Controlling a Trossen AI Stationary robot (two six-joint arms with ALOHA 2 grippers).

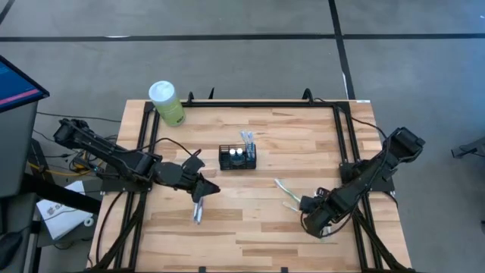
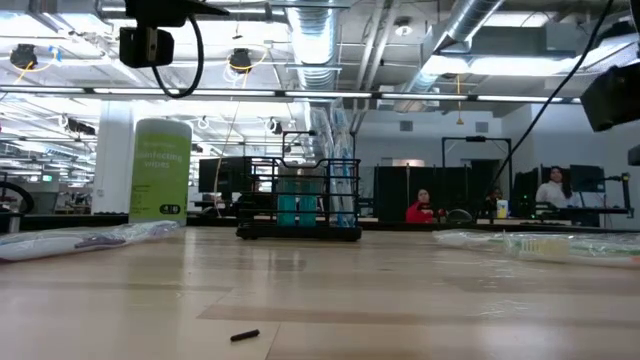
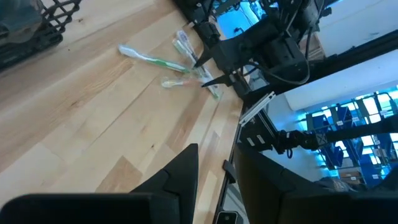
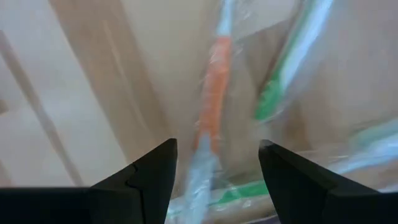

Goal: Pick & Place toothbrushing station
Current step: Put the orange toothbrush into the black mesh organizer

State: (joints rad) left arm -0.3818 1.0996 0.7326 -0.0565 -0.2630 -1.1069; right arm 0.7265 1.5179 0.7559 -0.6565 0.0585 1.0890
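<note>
My right gripper sits low in the lower right of the high view, jaws spread wide and holding nothing. In my right wrist view the two fingers stand apart with an orange-handled brush in clear wrap running between them, its long axis pointing straight away from the wrist; a green-handled brush lies just beside it, angled off toward the upper right of that picture. So the jaws straddle the orange handle across its width, which I judge is the right way to close on it.

The caddy stands at the centre of the high view, up and to the left of my right gripper, well apart from it. It is upright, with brushes already standing in it. In the low view it shows mid-frame on the table, right of the green canister.

My left gripper waits lower left of the caddy, jaws only partly apart, above another wrapped brush; whether it grips anything I cannot tell. It is the nearer arm to the caddy, but the wrapped brushes at the right lie under my right gripper alone.
</note>
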